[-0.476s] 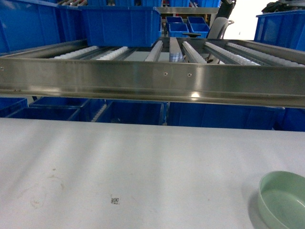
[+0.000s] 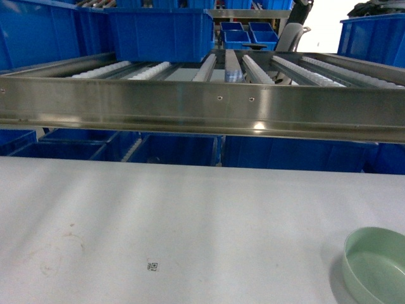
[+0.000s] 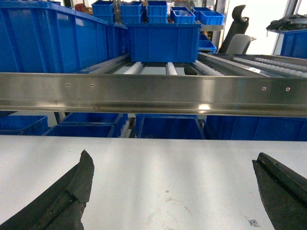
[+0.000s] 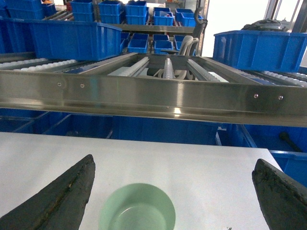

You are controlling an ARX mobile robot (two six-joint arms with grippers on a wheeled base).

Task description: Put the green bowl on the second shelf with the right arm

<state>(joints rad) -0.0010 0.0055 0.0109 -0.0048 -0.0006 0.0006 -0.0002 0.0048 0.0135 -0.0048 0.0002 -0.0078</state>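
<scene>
Head view: the bowl (image 2: 376, 265) sits upright on the white table (image 2: 190, 221) at the lower right, below the steel shelf rail (image 2: 202, 107); neither gripper shows.

Left wrist view: the left gripper (image 3: 172, 191) is spread wide over bare table, holding nothing.

Right wrist view: the right gripper (image 4: 175, 191) gapes wide and empty; the bowl (image 4: 137, 208) lies between its 2 fingers (image 4: 62, 196), nearer the left one, touching neither.

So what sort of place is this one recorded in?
Most likely a warehouse or factory picking station. A steel roller rack runs across the view, blue crates sit on it and beneath it, and a white worktable in front holds only a green bowl.
</scene>
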